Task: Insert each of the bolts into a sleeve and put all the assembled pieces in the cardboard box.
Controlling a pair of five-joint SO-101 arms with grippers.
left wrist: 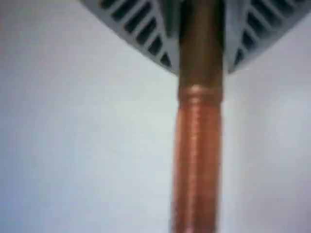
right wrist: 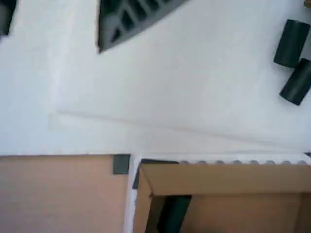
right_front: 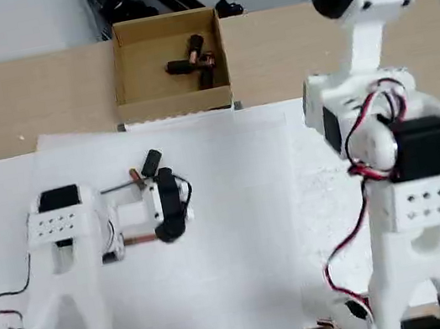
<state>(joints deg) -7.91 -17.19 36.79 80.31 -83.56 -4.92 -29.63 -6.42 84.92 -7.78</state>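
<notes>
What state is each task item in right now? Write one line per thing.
Bolt, bare, clamped in the left claw.
Left claw, shut on the bolt.
Two sleeves, lying loose on the paper, no bolt showing in them.
Cardboard box, open-topped, holding assembled pieces.

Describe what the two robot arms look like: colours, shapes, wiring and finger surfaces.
The left arm and right arm are white printed shells with blocky black motors at the joints. Small round holes dot their flat plates. Red and black cables loop along them. The left arm's fingers are grey with slatted ribs.
</notes>
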